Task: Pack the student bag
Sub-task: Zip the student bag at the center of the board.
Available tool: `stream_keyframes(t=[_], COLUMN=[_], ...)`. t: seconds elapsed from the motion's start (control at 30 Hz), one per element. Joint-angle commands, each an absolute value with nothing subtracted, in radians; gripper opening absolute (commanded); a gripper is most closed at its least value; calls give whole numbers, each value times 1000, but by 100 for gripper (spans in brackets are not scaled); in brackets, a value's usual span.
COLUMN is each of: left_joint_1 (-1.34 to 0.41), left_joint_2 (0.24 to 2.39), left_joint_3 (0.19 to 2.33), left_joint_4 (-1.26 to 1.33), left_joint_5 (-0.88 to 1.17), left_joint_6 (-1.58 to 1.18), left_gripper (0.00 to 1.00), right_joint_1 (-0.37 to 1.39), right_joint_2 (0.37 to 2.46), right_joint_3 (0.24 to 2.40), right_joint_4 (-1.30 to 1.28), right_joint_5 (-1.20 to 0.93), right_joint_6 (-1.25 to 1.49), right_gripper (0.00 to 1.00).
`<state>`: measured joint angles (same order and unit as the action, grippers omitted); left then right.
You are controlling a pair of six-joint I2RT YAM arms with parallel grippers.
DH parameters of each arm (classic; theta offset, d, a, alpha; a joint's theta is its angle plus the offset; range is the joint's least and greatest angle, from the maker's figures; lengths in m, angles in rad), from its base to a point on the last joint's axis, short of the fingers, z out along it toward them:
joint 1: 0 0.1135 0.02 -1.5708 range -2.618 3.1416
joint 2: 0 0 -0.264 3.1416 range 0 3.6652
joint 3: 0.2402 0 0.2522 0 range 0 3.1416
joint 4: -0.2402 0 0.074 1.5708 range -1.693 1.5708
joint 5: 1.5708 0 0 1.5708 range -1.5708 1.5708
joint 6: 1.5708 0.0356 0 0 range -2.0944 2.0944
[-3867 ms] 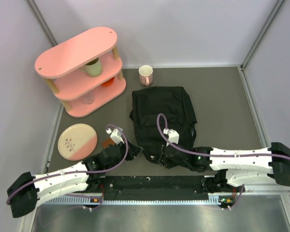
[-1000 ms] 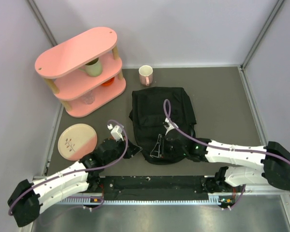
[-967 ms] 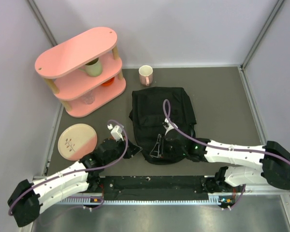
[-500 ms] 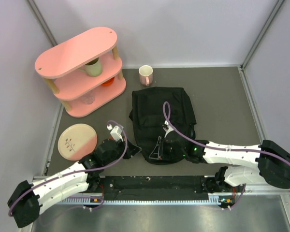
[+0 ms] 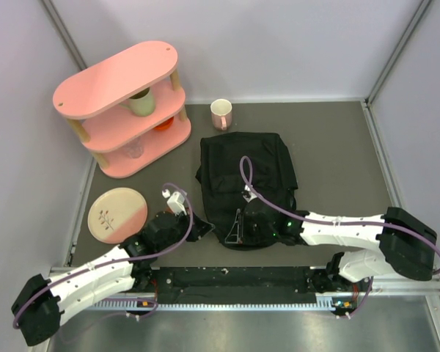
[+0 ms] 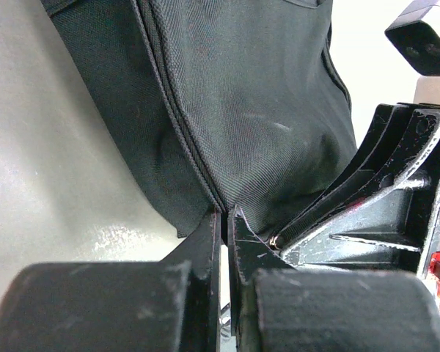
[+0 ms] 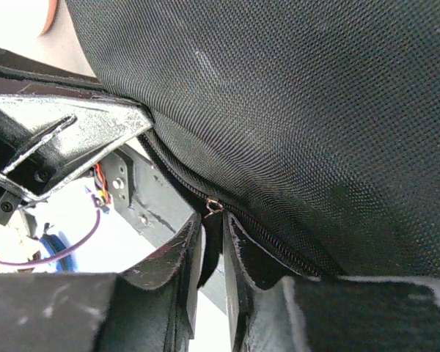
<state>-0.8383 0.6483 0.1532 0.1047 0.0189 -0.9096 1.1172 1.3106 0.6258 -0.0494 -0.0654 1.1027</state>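
Black student bag (image 5: 246,165), unopened: left gripper (image 6: 224,218) clamps its edge, right gripper (image 7: 213,221) is slightly open around the zip pull (image 7: 213,206); next, unzip.

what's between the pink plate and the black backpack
Top view: the left gripper sits between the plate and the student bag, its tip at the bag's near-left edge.

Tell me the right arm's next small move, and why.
Probably draw the zip pull slowly along its track. The right fingers seem slightly open around it, the left fingers pinch the student bag at its seam, and the zip looks closed.
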Motion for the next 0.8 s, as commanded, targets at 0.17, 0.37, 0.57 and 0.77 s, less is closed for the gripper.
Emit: stream_keyframes(t=[0.17,0.37,0.57,0.77], left_joint_1=[-836,-835,-836,-848], left_joint_2=[614,627,713,698], left_joint_3=[114,95,63,52], left_joint_4=[152,170,261,302], left_joint_5=[52,80,159,195], left_joint_6=[-913,-914,-917,-986], left_gripper=[10,17,52,70], right_joint_1=[1121,1120,1120,1137], right_joint_2=[1298,1301,1342,1341], right_joint_3=[673,669,663,588], right_joint_4=[-64,-63,-72,-107], right_joint_5=[35,64,49,112], right_joint_6=[1126,1169,1178,1218], right_gripper=[37,38,31,37])
